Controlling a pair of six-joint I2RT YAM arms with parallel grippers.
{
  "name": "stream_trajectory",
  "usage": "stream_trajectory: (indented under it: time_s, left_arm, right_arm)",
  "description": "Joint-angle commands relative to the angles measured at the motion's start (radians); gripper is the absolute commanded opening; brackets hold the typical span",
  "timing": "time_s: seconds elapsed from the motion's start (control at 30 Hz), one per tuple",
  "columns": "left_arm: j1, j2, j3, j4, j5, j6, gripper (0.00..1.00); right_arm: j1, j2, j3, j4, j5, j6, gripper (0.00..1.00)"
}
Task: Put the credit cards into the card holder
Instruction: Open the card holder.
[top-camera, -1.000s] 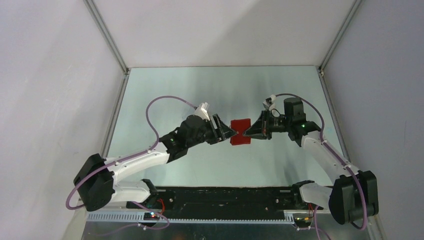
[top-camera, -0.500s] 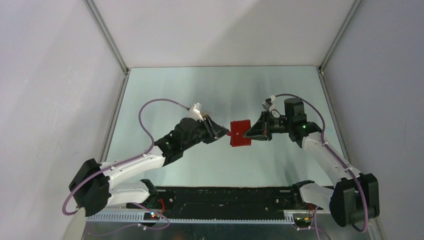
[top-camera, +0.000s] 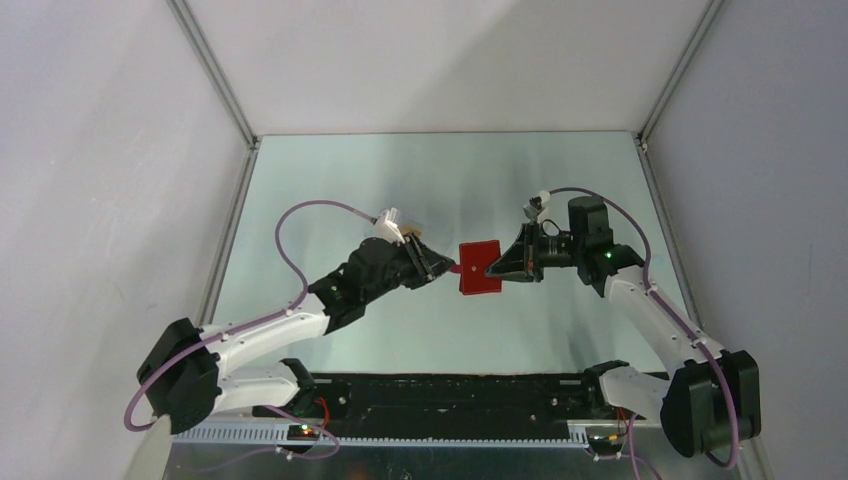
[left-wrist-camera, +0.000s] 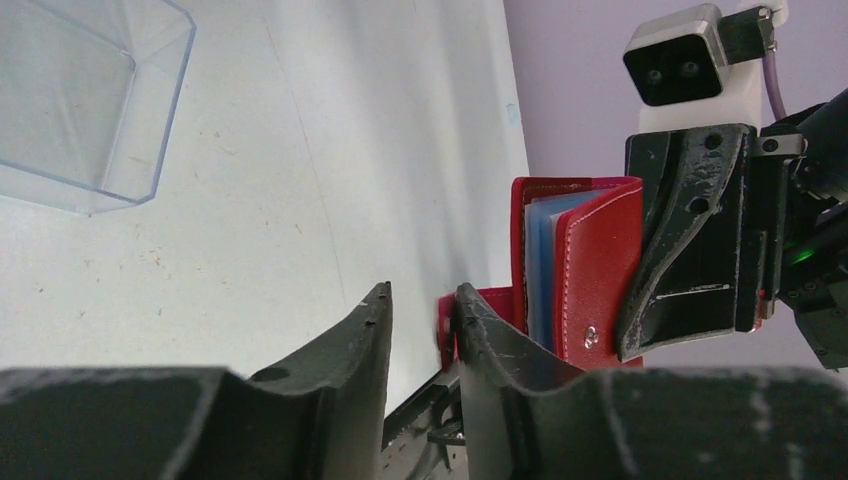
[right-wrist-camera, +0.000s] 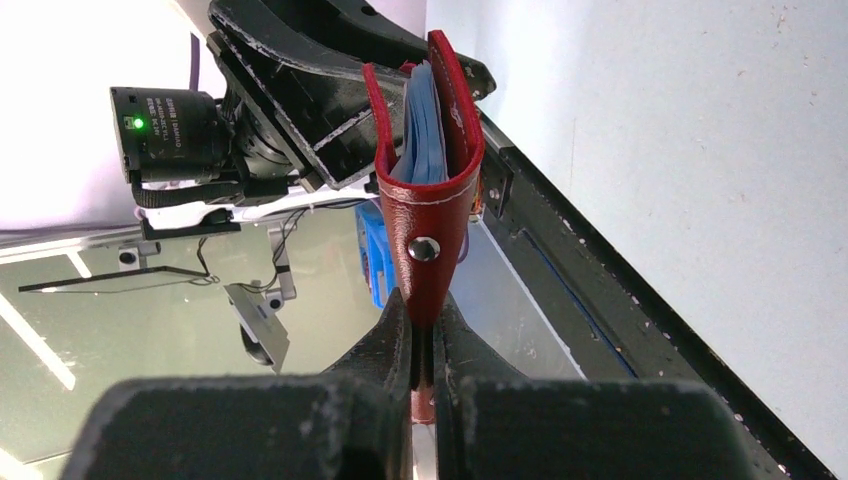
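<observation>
Two containers show: the card holder (top-camera: 479, 266), a red wallet, stands part open with blue-grey sleeves (right-wrist-camera: 425, 120) fanned between its covers, and a clear plastic box (left-wrist-camera: 80, 110) sits on the tabletop (top-camera: 440, 170), off to one side in your left wrist view. The card holder is held over the middle of the tabletop, well apart from the far, left and right edges, so you have room on every side. Your right gripper (right-wrist-camera: 425, 345) is clamped tight on the near edge of the red cover, just beside the snap stud (right-wrist-camera: 424, 248). Your left gripper (left-wrist-camera: 420, 320) meets the holder from the opposite side, jaws a narrow slit apart; the small red tab (left-wrist-camera: 444, 322) sits in that slit against one finger, not pinched by both.
</observation>
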Motion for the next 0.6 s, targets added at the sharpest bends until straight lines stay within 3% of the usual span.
stream_trajectory:
  time_s: [0.0,0.23,0.3,0.4,0.47,0.5,0.57]
  left_arm:
    - [0.004,0.008,0.045,0.023,0.012,0.007,0.37]
    - [0.004,0.026,0.046,0.026,0.036,-0.002,0.36]
    - [0.003,0.022,0.042,0.026,0.029,-0.004,0.29]
    - [0.004,0.004,0.036,0.025,0.026,-0.005,0.07]
    - [0.004,-0.012,0.025,0.026,-0.003,-0.006,0.01]
    - [0.005,-0.027,0.022,0.026,-0.013,-0.007,0.0]
    - [0.004,-0.053,0.011,0.026,-0.029,0.0,0.0]
  right_arm:
    - [0.008,-0.03,0.014,0.021,-0.023,0.0,0.0]
    - [0.008,-0.03,0.014,0.033,-0.026,0.007,0.0]
    - [0.008,-0.03,0.014,0.029,-0.025,0.004,0.0]
    - [0.008,-0.026,0.014,0.015,-0.018,-0.011,0.0]
    - [0.01,-0.02,0.013,0.0,-0.009,-0.026,0.01]
    - [0.01,-0.016,0.013,-0.012,0.0,-0.035,0.04]
    - [0.01,-0.011,0.014,-0.032,0.022,-0.053,0.28]
